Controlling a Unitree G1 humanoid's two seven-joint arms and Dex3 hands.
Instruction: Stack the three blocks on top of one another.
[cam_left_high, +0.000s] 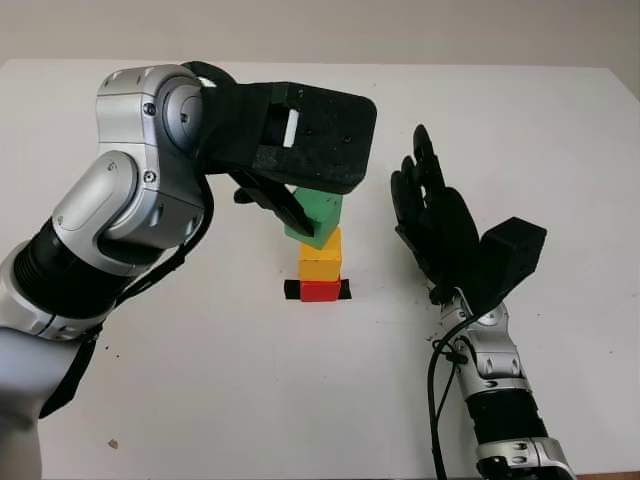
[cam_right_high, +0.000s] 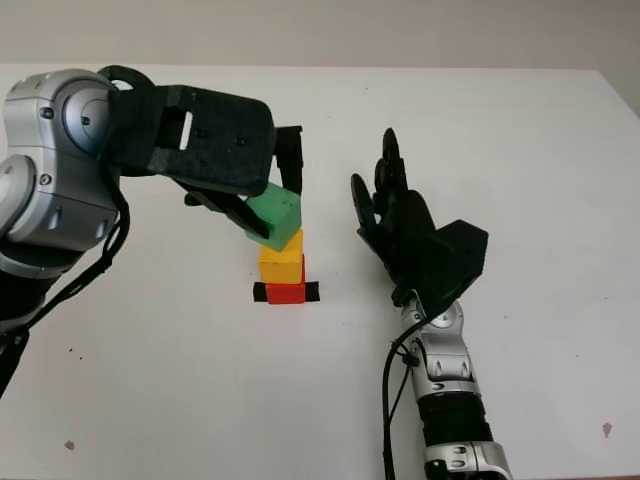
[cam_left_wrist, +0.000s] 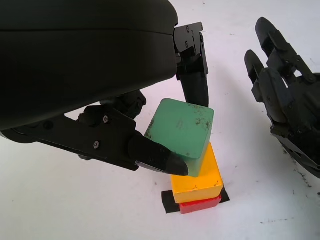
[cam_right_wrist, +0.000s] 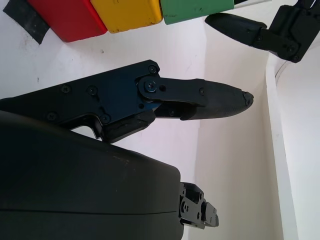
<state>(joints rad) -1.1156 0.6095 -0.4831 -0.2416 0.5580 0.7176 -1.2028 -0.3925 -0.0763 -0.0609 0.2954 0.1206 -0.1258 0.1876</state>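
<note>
A red block (cam_left_high: 320, 291) sits on a black tape mark (cam_left_high: 290, 290) at the middle of the white table (cam_left_high: 200, 400). A yellow block (cam_left_high: 320, 260) lies on it, and a green block (cam_left_high: 318, 218) is on top, tilted and turned askew. My left hand (cam_left_wrist: 187, 134) reaches in from the left, shut on the green block (cam_left_wrist: 175, 122), with one fingertip (cam_left_wrist: 170, 162) at its near lower edge and another finger (cam_left_wrist: 195, 85) behind it. My right hand (cam_left_high: 435, 215) stands upright and open just right of the stack, apart from it.
The left forearm (cam_left_high: 130, 210) crosses above the table's left half. The right arm's cable (cam_left_high: 435, 400) hangs beside its wrist near the front edge. A small speck (cam_left_high: 112, 443) lies at the front left.
</note>
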